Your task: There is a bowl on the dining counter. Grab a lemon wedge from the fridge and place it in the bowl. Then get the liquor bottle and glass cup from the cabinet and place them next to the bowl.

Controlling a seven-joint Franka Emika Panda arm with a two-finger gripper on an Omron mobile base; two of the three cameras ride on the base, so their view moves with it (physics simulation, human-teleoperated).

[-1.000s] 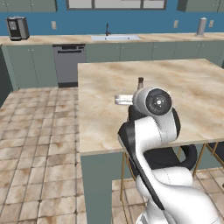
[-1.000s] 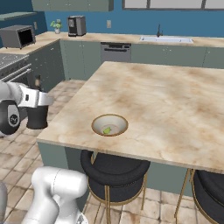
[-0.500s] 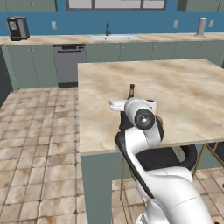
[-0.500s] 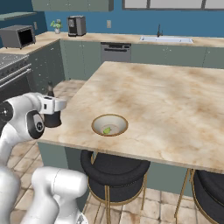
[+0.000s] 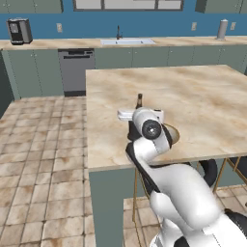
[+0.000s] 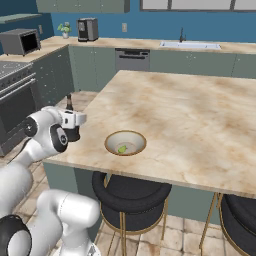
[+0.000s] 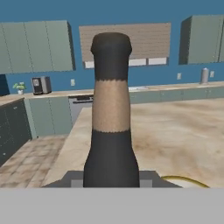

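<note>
Fingers (image 7: 111,183) partly closed around bottle (image 7: 111,122), held upright over bench (image 6: 190,115) edge just beside bowl (image 6: 125,143); lemon wedge (image 6: 121,148) already inside.

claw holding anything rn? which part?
Yes: the claw grips the squat dark brown-black liquor bottle around its upper body, neck up.

Glossy white arm (image 5: 178,193), dark joints

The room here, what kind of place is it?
A kitchen, computer-rendered: a sink in the back counter, a dishwasher beneath, a microwave at the side, and a stone-topped dining counter with stools.
</note>
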